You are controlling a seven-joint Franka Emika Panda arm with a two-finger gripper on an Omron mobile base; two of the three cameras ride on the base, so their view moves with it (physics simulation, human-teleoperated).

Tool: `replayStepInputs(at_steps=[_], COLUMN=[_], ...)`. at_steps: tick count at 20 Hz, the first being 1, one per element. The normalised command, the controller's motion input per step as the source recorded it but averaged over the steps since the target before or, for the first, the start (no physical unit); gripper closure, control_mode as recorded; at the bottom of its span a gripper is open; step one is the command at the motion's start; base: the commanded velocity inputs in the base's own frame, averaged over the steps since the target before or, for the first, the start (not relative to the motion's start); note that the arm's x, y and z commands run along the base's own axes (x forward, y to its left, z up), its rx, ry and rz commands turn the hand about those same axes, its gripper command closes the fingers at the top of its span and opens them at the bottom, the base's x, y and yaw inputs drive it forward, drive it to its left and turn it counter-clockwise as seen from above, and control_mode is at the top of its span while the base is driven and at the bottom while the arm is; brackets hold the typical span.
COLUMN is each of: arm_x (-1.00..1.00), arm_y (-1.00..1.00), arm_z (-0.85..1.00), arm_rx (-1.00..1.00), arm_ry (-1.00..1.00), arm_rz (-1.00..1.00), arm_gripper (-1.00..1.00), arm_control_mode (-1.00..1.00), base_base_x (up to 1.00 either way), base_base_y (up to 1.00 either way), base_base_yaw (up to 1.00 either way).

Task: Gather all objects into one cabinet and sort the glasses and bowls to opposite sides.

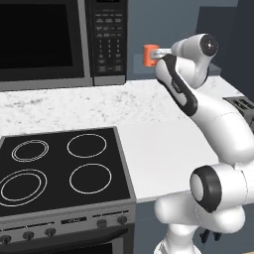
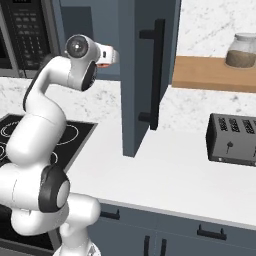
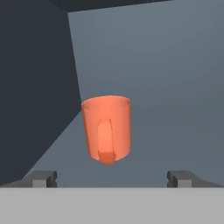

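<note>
Claw tips: sitting nearest the hand camera, the two dark fingertips are standing far apart at the bottom corners, so we are reading the claw as fully spread and gripping nothing.
Orange cup: we are seeing the orange cup centred between the tips but farther in, not touching either one, its handle facing us.
Cup's place: it is resting inside the slate-blue cabinet, on the cabinet floor, near the dark left wall and apart from the back wall.
Arm: we are reaching up and in from the bench, with the wrist level with the cabinet opening.
Risk, handle: the handle is pointing straight at us, so we are judging that an advance could push the handle and skid or spin the cup before the tips are closing round its body.
Risk, wall: the cup is standing close to the left wall; one tip could be scraping that wall if we drift left.
Risk, door: the open cabinet door is hanging just beside the wrist, so a wide swing could be knocking it.
Left base view: it is showing the cup past the wrist, plus the microwave and stove.
Right base view: it is adding the door's long black handle, the toaster and a jar on a wooden shelf.
Other vessels: we are not finding them here.
</note>
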Motion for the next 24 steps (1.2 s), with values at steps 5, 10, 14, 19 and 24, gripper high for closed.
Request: replayStepInputs(at_steps=[5,10,14,19,24], arm_x=[0.41,0.26,0.14,0.07,0.04], arm_y=[0.00,0.00,0.00,0.00,0.03], arm_z=[0.00,0.00,0.00,-0.02,-0.11], arm_rx=[0.00,0.00,0.00,0.00,-0.04], arm_ry=[0.00,0.00,0.00,0.00,0.00], arm_rz=[0.00,0.00,0.00,0.00,-0.01], arm_gripper=[-1.00,-1.00,-1.00,-1.00,-1.00], arm_control_mode=[-1.00,-1.00,-1.00,-1.00,-1.00], base_base_x=[0.00,0.00,0.00,0.00,0.00], base_base_y=[0.00,0.00,0.00,0.00,0.00], base_base_yaw=[0.00,0.00,0.00,0.00,0.00])
